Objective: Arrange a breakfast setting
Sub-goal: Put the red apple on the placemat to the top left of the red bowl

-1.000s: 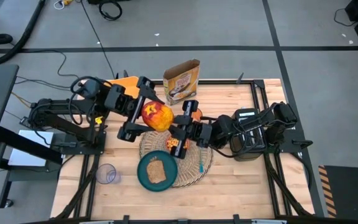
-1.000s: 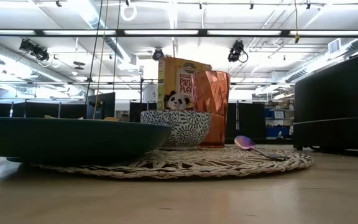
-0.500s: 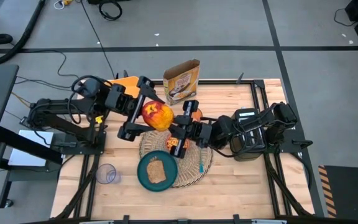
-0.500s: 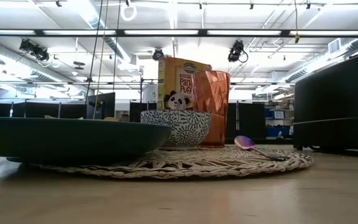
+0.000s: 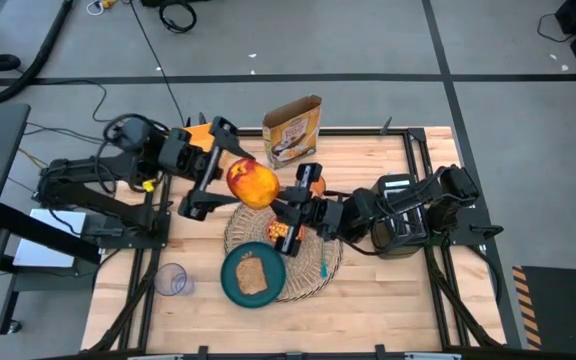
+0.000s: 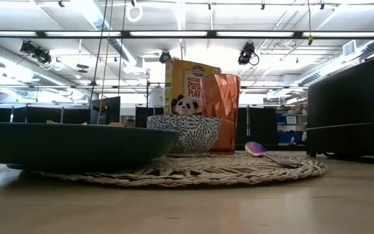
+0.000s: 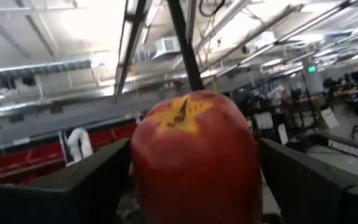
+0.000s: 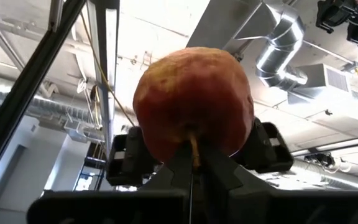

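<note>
A red and yellow apple hangs in the air above the far edge of the round straw placemat. My left gripper stands open at the apple's left, one finger on either flank. My right gripper comes from the right, shut at the apple's stem. On the mat sit the teal plate with toast, the small bowl of cereal, the blue spoon and the orange cup. My left gripper's fingers lie close beside the apple's two flanks, level from the table's left; whether they touch it I cannot tell. My right gripper pinches the thin stem between its two shut fingertips, pointing up at a slant from the table's right. The apple is lifted clear of the table.
A cereal box stands at the far edge. The black toaster is at the right under my right arm. The yellow bin is at the far left. A clear cup stands near the front left.
My left gripper has drawn back toward the table's left edge, while the apple has stayed almost where it was in the air. My right gripper has kept still at the apple.
</note>
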